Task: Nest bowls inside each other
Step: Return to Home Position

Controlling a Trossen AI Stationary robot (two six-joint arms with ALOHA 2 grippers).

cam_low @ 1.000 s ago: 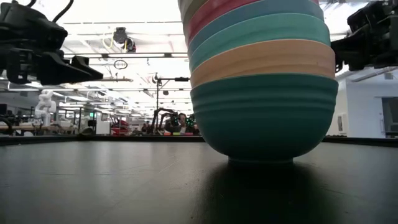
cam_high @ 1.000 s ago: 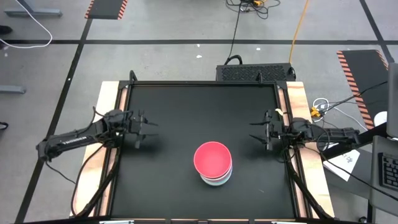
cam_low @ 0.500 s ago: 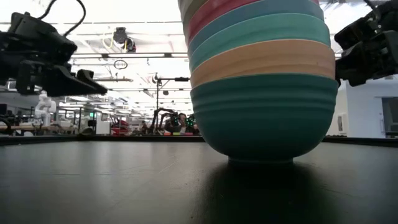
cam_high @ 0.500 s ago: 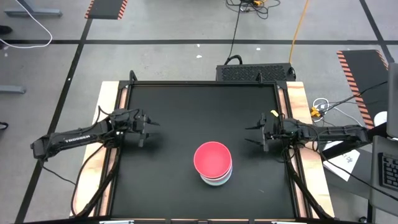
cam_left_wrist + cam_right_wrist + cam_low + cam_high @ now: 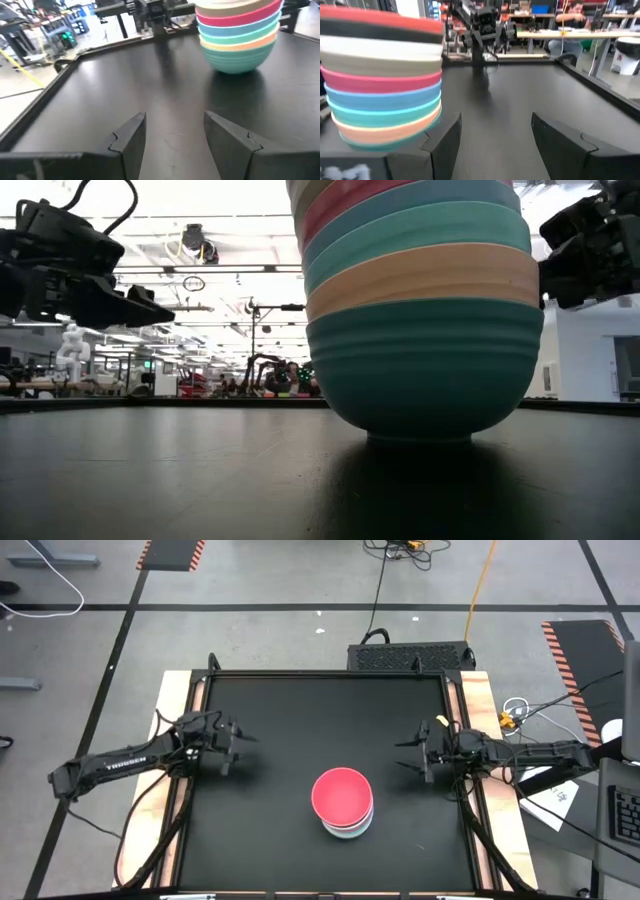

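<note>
All bowls (image 5: 343,802) nested in one stack on table (image 5: 300,710), approx 5 o'clock from ctr; red on top, green at btm. At 9 o'clock edge the left gripper (image 5: 238,748) hovers, fingers (image 5: 131,142) wide, empty. At 3 o'clock edge, right gripper (image 5: 405,755), fingers (image 5: 445,145) wide too, nothing btwn them.
</note>
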